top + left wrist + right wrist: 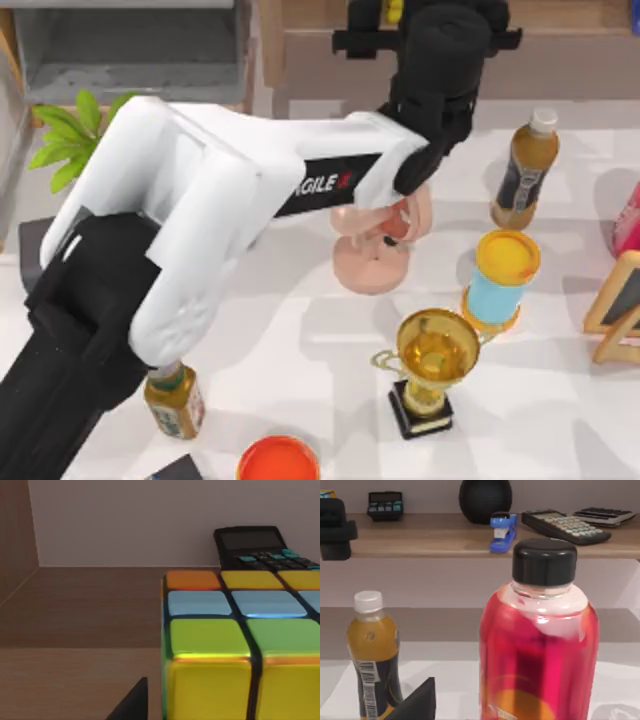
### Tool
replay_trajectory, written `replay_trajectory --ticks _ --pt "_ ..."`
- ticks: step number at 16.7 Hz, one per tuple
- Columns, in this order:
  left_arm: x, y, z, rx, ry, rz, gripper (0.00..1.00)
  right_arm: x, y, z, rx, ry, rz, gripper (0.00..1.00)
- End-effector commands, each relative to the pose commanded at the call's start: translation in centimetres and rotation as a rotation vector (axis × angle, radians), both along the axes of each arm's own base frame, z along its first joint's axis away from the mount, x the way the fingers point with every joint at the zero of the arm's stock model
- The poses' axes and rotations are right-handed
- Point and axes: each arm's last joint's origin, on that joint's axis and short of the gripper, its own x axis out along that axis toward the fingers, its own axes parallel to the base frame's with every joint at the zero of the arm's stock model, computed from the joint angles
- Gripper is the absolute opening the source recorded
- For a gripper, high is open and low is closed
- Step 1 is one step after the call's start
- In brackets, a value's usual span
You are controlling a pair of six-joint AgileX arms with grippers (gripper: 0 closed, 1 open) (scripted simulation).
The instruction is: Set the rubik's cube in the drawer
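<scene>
Where the top view looks down, the left arm reaches across the table to the brown shelf (560,40), its gripper (440,30) at the shelf. In the left wrist view, the rubik's cube (240,645) sits on the shelf board just before the jaws, a black calculator (260,547) behind it; whether the jaws are spread cannot be told. The right wrist view faces a red bottle (540,645).

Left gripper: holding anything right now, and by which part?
Cannot be told. The left gripper reaches over the brown shelf, and the rubik's cube sits right before its wrist camera, but no contact shows. The right arm holds nothing visible.
</scene>
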Motion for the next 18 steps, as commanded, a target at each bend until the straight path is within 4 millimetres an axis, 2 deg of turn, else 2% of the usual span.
replay_trajectory --ticks 8,18 --pt "0.0 0.0 0.0 0.0 0.0 0.0 0.02 0.0 0.0 0.0 0.0 0.0 0.0 1.0" --pt "-0.19 -0.17 0.25 -0.001 -0.003 -0.004 0.0 0.0 0.0 0.0 0.0 0.0 0.0 1.0"
